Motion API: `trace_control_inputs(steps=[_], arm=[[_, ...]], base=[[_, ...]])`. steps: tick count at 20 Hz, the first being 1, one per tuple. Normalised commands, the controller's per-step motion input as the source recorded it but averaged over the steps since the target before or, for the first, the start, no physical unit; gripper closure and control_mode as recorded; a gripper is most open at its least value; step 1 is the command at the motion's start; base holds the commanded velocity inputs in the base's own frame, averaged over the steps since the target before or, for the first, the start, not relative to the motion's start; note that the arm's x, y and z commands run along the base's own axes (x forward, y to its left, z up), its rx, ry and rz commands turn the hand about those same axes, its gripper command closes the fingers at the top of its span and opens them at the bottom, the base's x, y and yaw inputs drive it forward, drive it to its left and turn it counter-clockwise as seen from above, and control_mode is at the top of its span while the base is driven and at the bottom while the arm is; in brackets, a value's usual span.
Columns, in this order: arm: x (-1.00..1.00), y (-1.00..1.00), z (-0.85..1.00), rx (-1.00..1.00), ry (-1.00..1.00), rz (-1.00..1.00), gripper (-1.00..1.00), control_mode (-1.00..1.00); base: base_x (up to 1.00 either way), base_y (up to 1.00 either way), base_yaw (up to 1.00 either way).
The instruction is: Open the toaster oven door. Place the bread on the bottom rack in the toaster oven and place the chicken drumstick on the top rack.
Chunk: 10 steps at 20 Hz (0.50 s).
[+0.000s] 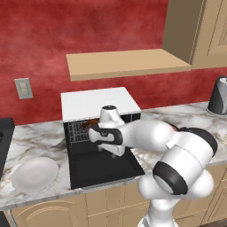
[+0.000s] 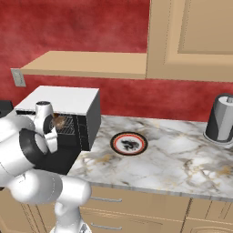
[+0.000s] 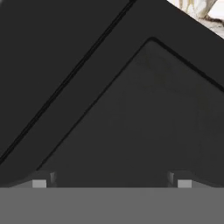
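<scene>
Above toaster oven door, tool (spread)

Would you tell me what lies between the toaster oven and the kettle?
A patterned plate on the counter, between toaster oven and kettle, in the right base view.

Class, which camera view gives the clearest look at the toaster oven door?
The left base view: the toaster oven door lies folded down flat, seen almost whole. The right base view shows a dark part of it behind the arm. The hand view sees its window close up.

matt black toaster oven door, marble-look counter
</scene>
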Motion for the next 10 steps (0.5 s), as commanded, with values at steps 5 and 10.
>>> trace_control_inputs(steps=[5,10], arm=[[0.17,0.00,-0.01,-0.05,0.06,-0.08,-1.00,-1.00],[0.23,0.00,0.00,-0.03,0.07,-0.03,-1.00,-1.00]], base=[[0.00,0.00,0.00],[0.00,0.00,0.00]])
